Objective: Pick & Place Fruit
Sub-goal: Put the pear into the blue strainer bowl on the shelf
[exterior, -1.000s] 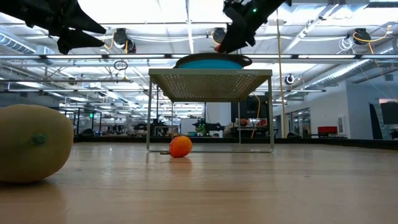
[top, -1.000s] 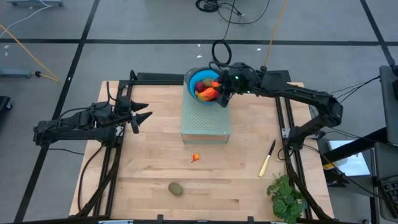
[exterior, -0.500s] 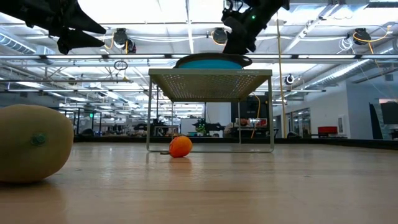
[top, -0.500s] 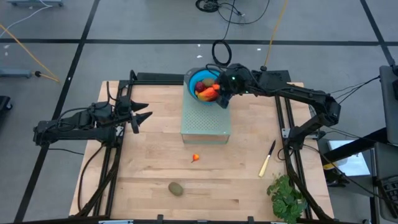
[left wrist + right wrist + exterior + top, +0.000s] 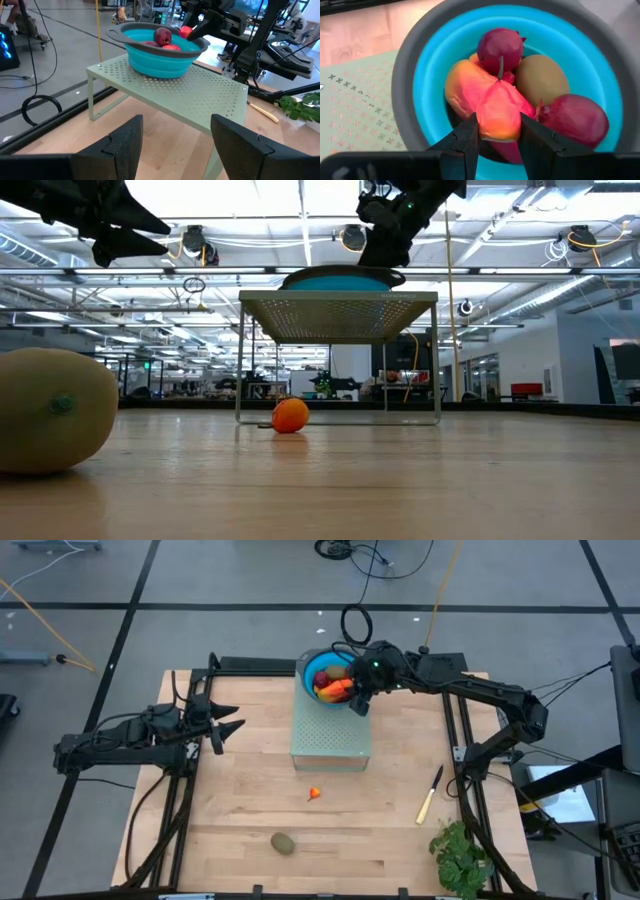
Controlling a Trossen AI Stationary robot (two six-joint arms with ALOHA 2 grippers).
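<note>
From above, the blue bowl sits on a pale green perforated rack at the far side of the worktop, and it already holds a heap of fruit. The right pincer hangs over the bowl's right rim. Two pieces are not yet in: a tiny orange fruit just in front of the rack and a brownish-green oval nearer the front edge. A knife and a leafy bunch lie to the right. The left pincer waits over the left side, away from the fruit.

At worktop level, the tiny orange fruit rests in front of the rack, and the oval fills the near left.

The left wrist view shows its fingers spread with nothing between them, facing the bowl.

The right wrist view shows the pincer pinching an orange-red piece right above the bowl, which holds two dark red fruits, a brownish oval and a larger orange one. I judge the job well over halfway: this piece to drop, then two to fetch.
</note>
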